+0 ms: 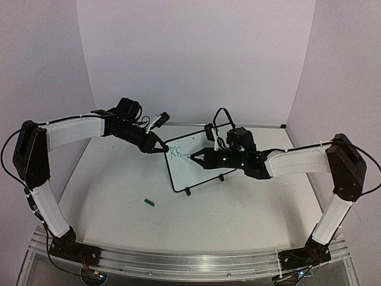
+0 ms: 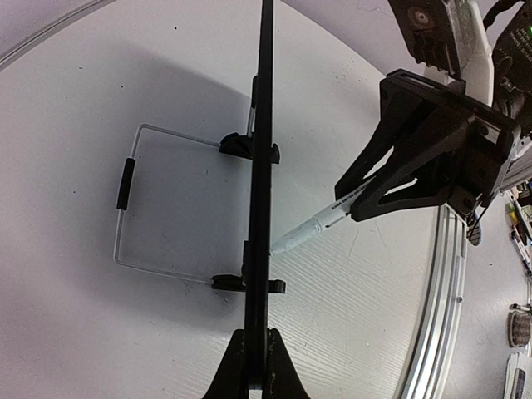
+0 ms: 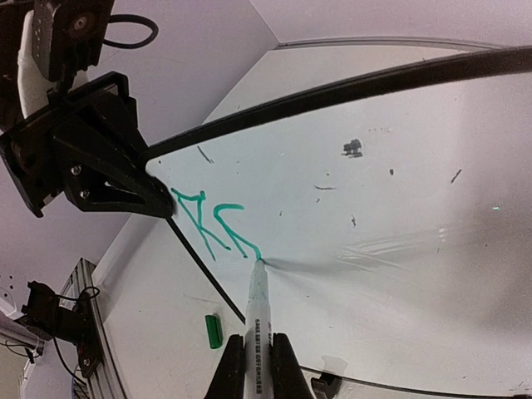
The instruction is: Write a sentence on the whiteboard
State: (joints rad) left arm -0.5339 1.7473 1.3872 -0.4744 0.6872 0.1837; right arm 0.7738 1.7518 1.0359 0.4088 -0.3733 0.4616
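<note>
top view: bright, even diffuse light from above, faint lavender cast on the walls [image 1: 196, 59], weak soft shadows under both arms on the table [image 1: 119, 185]. low res, slightly soft.

left wrist view: strong fisheye, table edge bows. whiteboard [image 2: 263, 125] seen edge-on, throws a broad grey shadow to its left. left gripper [image 2: 256, 337] at the bottom is dark and blurred.

right wrist view: streaky glare on the whiteboard low right, its edge bends with the lens. green letters [image 3: 212, 224] sharp, marker [image 3: 258, 307] print legible, right gripper [image 3: 256, 353] out of focus.
</note>
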